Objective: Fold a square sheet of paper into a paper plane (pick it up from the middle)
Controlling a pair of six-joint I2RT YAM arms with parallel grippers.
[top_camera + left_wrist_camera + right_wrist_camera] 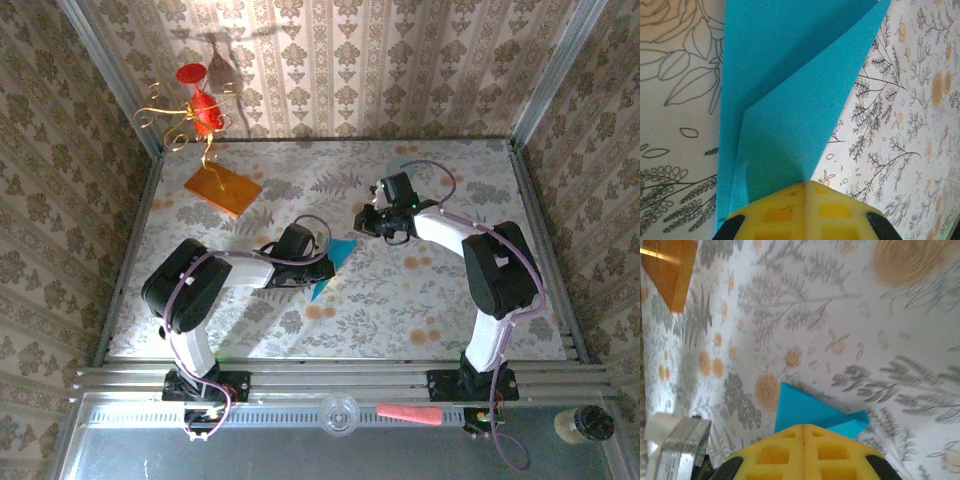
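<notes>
Watching a thin teal sheet of paper [338,262] lying flat near the middle of the floral-printed surface [430,300] — matte, plain, already partly folded. Picking out, from the left wrist camera, a pointed flap doubled over the lower layer, with crisp diagonal edges running toward the far end. Finding the left claw [806,186] pinched tight, yellow waffle-textured pads [835,212] meeting flush with no gap, tip sitting over the near end of the sheet and throwing a soft shadow on it. Not managing to tell whether it is pressing on the paper or hanging just above it. Spotting the right claw [804,429] closed tight as well, gripping nothing, hanging near the sheet's far corner with a teal point peeking out past its tip. Noting a thick, glossy orange slab [222,188] lying well apart toward the far left corner, near a red-and-gold curly wire ornament [198,112]. Seeing plenty of bare patterned cloth on the near right — open room around the sheet on that side. Tracking the edges: wallpapered walls boxing in three sides, a metal rail [340,378] running along the near edge with both arm bases bolted to it, and a clear round cup [338,412] sitting just past that rail.
</notes>
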